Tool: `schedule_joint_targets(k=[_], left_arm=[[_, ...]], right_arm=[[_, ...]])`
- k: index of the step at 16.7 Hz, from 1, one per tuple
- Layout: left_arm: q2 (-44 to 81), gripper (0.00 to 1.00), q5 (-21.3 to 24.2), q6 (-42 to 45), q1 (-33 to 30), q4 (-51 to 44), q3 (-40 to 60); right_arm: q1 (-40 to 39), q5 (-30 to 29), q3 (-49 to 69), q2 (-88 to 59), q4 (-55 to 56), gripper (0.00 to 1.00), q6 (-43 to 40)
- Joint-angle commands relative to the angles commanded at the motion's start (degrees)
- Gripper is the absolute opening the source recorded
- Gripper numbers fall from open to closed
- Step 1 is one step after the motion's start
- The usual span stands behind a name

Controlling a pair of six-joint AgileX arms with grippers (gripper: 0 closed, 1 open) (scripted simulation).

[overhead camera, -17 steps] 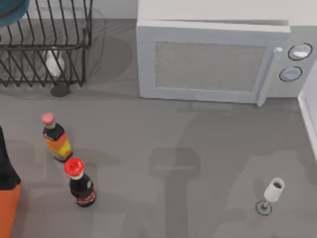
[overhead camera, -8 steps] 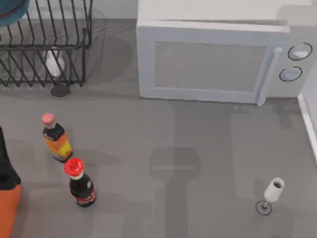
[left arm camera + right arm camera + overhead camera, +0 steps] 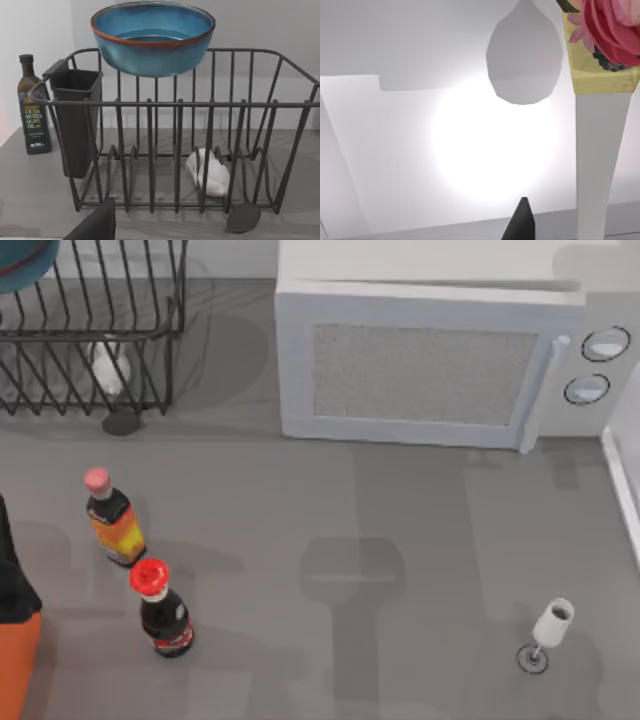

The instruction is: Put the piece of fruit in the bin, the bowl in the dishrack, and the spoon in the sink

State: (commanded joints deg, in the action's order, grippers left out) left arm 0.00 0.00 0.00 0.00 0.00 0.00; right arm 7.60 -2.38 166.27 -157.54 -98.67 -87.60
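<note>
The teal-blue bowl (image 3: pixel 152 37) with its reddish rim sits upright on the top bars of the black wire dishrack (image 3: pixel 175 145); its edge shows at the far left corner of the table (image 3: pixel 20 265), over the dishrack (image 3: pixel 90 330). A dark part of my left gripper (image 3: pixel 97 225) hangs just in front of the rack, apart from the bowl. In the right wrist view, a dark tip of my right gripper (image 3: pixel 520 222) is over a white surface. Beside it is a long white piece with a yellow, pink-flowered end (image 3: pixel 597 125), likely the spoon. The orange bin (image 3: pixel 15 660) is at the near left edge. The sink rim (image 3: pixel 625 490) is at the right edge. The piece of fruit is out of view.
A white microwave (image 3: pixel 430 370) fills the back middle. Two bottles (image 3: pixel 115 520) (image 3: pixel 160 605) stand at the left, near the bin. A small glass (image 3: pixel 548 630) stands near right. Inside the rack are a white crumpled thing (image 3: pixel 210 172) and a cutlery cup (image 3: pixel 75 120). An olive oil bottle (image 3: pixel 32 110) stands beside the rack.
No object on the table has moved. Only the arm shadows on the right half of the table have shifted toward the microwave.
</note>
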Motion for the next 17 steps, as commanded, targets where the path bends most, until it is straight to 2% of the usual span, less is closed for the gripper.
schedule_joint_targets(k=[5,12,17], left_arm=[[0.0,1.0,0.0,0.0,0.0,0.0,0.0],[0.0,1.0,0.0,0.0,0.0,0.0,0.0],[0.0,1.0,0.0,0.0,0.0,0.0,0.0]], right_arm=[[0.3,0.0,-4.4,1.8,3.4,0.0,0.1],[0.1,0.1,-25.3,7.8,16.7,0.0,-0.2],[0.2,0.1,-27.7,8.8,18.8,0.0,-0.2]])
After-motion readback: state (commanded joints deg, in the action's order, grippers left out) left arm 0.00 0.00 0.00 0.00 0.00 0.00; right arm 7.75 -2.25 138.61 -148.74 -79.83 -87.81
